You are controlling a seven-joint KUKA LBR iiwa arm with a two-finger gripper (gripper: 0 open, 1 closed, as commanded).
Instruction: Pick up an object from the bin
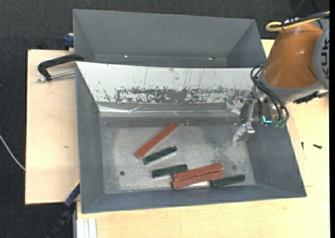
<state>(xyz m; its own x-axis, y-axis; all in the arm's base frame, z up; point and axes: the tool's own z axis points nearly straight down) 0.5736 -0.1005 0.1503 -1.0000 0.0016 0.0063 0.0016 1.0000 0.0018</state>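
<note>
dark carpet [31, 12], pale board [49, 127] under grey bin [89, 143] | orange bars x3: tilted orange bar [156, 140] centre-left, touching orange pair [198, 171] near-right | green bars x3: left green bar [159, 155], middle green bar [169, 171], right green bar [228, 180] | gripper [245, 129] far-right over bare bin floor, right green bar closest, nearer side, apart | gripper open/closed: cannot tell

Hand [245, 129] hangs at right of bin [157, 33], near sticks [198, 171], perhaps crayons.
</note>
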